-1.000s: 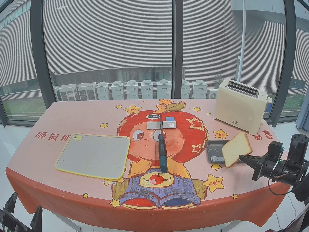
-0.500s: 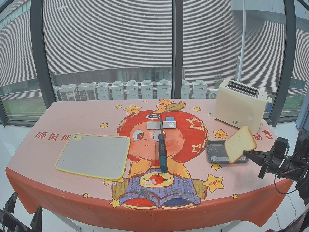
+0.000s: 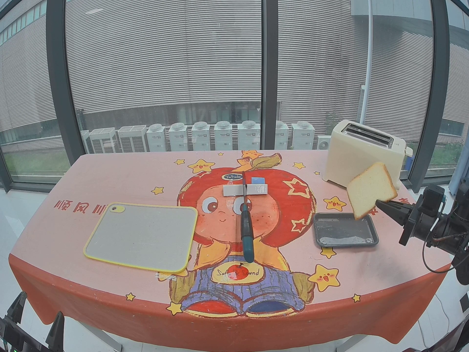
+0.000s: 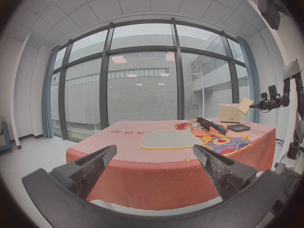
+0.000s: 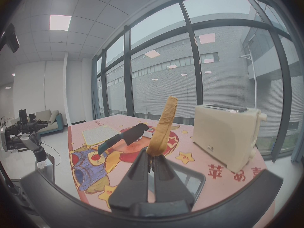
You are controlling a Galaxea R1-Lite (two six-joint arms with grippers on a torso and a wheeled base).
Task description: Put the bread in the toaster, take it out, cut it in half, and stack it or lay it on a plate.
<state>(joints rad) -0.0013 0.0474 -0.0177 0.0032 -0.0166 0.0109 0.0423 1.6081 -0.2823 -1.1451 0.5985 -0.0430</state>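
My right end effector (image 3: 380, 203) is clamped on the lower edge of the bread (image 3: 371, 189), held aloft at the far right, just on the near side of the toaster (image 3: 364, 160), so I judge only the pickup done: toasting, halving and plating remain.

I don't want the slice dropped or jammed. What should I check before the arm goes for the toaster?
1. Grip: right gripper shut on the lower edge of the pale square bread slice: ok.
2. Slice held clear above the dark rectangular metal tray: ok.
3. Cream two-slot toaster, nothing sticking out of its slots: ok.
4. Slice over a slot: not ok, it hangs in front of the toaster.
5. Slice lined up with a slot: cannot tell.
6. Left gripper open, far from the toaster: ok.
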